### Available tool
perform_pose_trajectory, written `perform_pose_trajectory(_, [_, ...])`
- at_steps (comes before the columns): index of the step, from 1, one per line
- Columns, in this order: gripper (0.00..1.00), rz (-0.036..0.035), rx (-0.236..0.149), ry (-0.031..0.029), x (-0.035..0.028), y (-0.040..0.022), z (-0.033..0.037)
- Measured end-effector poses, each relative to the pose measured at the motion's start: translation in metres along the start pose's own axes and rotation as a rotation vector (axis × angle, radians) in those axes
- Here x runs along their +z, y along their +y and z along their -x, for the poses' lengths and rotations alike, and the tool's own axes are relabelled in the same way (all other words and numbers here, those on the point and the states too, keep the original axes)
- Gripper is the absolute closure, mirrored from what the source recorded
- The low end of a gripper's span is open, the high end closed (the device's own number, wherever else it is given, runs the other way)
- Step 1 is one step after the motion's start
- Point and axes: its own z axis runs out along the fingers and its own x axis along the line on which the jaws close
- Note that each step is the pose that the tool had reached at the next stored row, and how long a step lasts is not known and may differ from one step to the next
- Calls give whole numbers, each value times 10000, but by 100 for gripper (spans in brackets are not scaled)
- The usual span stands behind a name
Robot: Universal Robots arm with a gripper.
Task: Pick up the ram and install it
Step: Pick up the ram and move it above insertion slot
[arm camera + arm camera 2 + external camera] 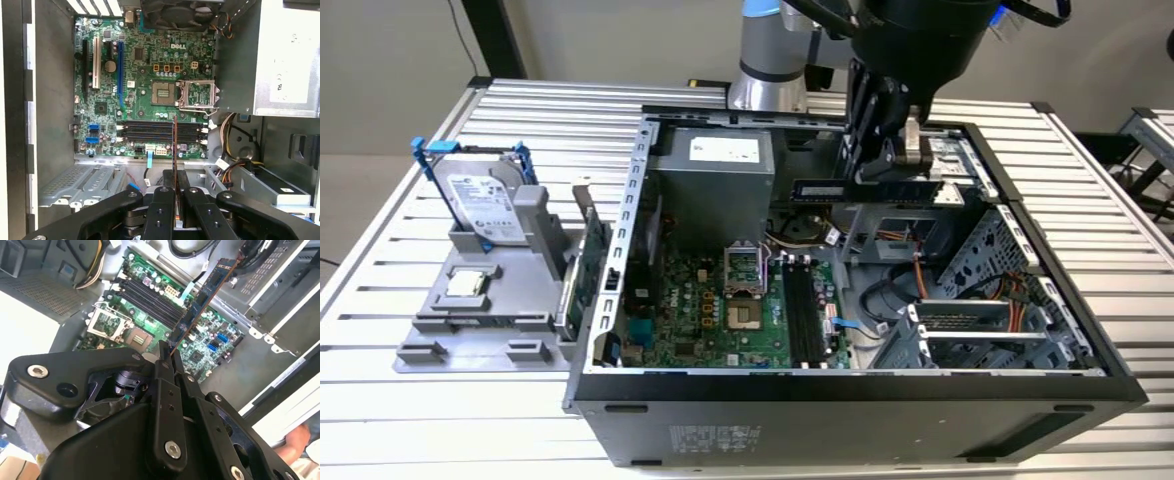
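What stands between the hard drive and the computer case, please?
In the exterior view, a green expansion card stands on edge between hard drive and case.

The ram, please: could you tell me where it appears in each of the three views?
Exterior view: the ram held level above the open case.
Second wrist view: the ram slanting over the motherboard.
First wrist view: the ram edge-on, a thin line.
Shared landmark: the black slots.

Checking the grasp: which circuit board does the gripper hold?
The ram, a thin stick clamped in the gripper; the green expansion card stands outside the case.
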Motion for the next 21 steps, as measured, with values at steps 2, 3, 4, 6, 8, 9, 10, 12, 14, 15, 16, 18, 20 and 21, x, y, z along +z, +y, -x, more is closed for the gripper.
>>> perform_pose_trajectory(2, [100, 0, -26, -2, 0, 0, 0])
perform_pose_trajectory(3, [100, 0, -41, 0, 0, 1, 0])
perform_pose_trajectory(4, [100, 1, -54, -1, 0, 1, 0])
perform_pose_trajectory(6, [100, 1, -60, 0, 0, 1, 0])
perform_pose_trajectory(8, [100, 2, -62, -1, 0, 1, 0])
perform_pose_trajectory(9, [100, 1, -62, 0, 0, 1, 0])
perform_pose_trajectory(10, [100, 1, -62, -1, 0, 1, 0])
perform_pose_trajectory(12, [100, 1, -62, 0, 0, 1, 0])
perform_pose_trajectory(14, [100, 1, -62, -1, 0, 1, 0])
perform_pose_trajectory(15, [100, 1, -62, -1, 0, 1, 0])
perform_pose_trajectory(16, [100, 2, -63, -1, 0, 1, 0])
perform_pose_trajectory(18, [100, 1, -50, 0, 0, 1, 0])
perform_pose_trajectory(20, [100, -1, 5, -1, 0, 0, 0])
perform_pose_trajectory(21, [100, -3, 59, -2, 1, 0, 0])
